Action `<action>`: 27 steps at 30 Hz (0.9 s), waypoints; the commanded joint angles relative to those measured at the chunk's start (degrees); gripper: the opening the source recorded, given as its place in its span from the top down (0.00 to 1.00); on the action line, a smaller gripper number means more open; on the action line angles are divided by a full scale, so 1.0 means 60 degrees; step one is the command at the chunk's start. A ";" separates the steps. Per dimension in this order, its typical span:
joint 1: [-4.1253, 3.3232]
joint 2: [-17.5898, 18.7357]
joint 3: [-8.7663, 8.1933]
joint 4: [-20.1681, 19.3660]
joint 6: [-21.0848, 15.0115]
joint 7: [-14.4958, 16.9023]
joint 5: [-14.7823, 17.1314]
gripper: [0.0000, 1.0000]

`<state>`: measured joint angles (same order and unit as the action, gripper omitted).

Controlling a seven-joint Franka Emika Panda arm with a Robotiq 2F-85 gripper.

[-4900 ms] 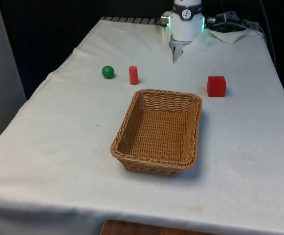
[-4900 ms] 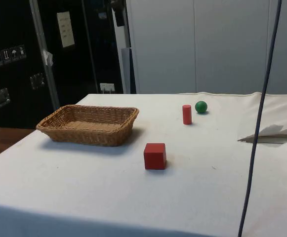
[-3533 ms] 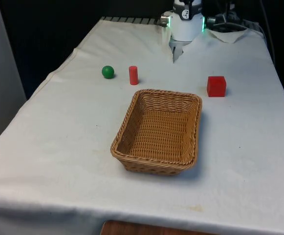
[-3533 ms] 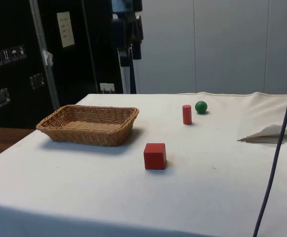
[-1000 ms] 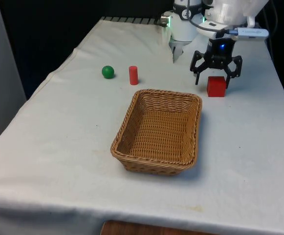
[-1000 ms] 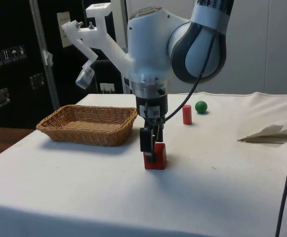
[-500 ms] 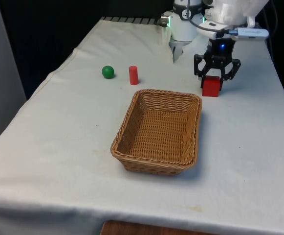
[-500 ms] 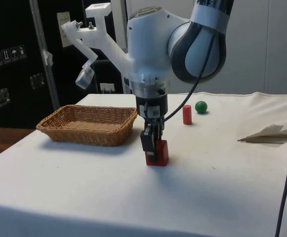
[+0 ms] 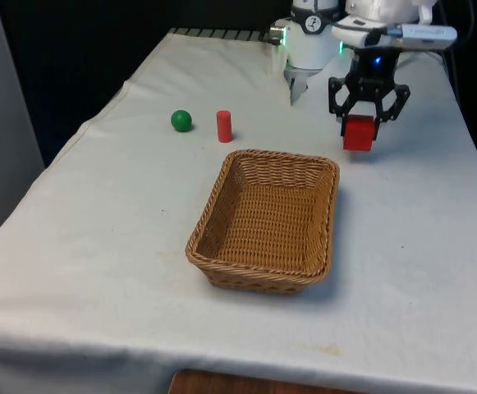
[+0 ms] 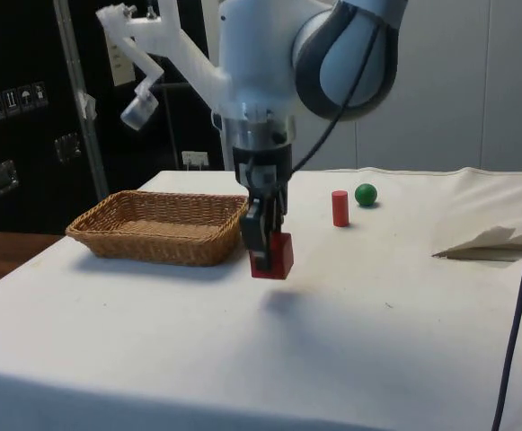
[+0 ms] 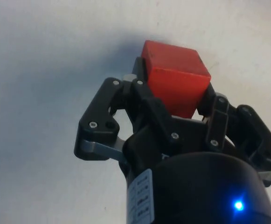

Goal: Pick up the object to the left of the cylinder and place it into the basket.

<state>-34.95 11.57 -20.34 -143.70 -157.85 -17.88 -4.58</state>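
Note:
My gripper (image 9: 360,122) is shut on a red cube (image 9: 358,134) and holds it in the air, a little above the cloth. From the side, the red cube (image 10: 273,256) hangs next to the basket's corner, with the gripper (image 10: 262,235) above it. Up close, the red cube (image 11: 175,77) sits squeezed between the black fingers (image 11: 142,95). The wicker basket (image 9: 209,212) lies mid-table, holding nothing. A red cylinder (image 9: 224,125) stands upright behind the basket, and a green ball (image 9: 181,121) rests just to the front view's left of it, both untouched.
In the side view the basket (image 10: 153,244), cylinder (image 10: 339,207) and ball (image 10: 366,194) sit apart from the arm. A crumpled fold of white cloth (image 10: 494,241) lies near the robot's base. The cube's shadow falls on bare cloth below it.
The fingers, open around the cube a second ago, closed on it. The cube has since risen off the cloth and shifted slightly away from the robot.

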 commanded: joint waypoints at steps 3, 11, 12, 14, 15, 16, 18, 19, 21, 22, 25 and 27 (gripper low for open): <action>-0.0029 -0.0229 -0.0105 0.0134 0.0334 -0.0115 -0.0153 1.00; 0.0029 -0.0649 -0.0162 0.0449 0.0917 -0.0086 -0.0143 1.00; 0.0038 -0.0697 -0.0172 0.0487 0.0984 -0.0076 -0.0143 1.00; 0.0048 -0.0783 -0.0191 0.0554 0.1098 -0.0076 -0.0143 1.00; 0.0057 -0.0879 -0.0229 0.0630 0.1222 -0.0067 -0.0143 1.00; 0.0057 -0.0879 -0.0229 0.0630 0.1222 -0.0067 -0.0143 1.00; 0.0057 -0.0850 -0.0191 0.0611 0.1146 0.0010 -0.0019 1.00; 0.0067 -0.1012 -0.0267 0.0745 0.1394 -0.0057 -0.0134 1.00; 0.0086 -0.1089 -0.0296 0.0821 0.1518 -0.0048 -0.0134 1.00; 0.0086 -0.1117 -0.0315 0.0869 0.1576 -0.0038 -0.0124 1.00; 0.0095 -0.1203 -0.0392 0.1079 0.1805 0.0000 -0.0095 1.00; 0.0105 -0.1213 -0.0411 0.1146 0.1853 0.0010 -0.0086 1.00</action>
<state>-34.43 4.47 -22.63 -137.28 -147.36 -17.70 -4.70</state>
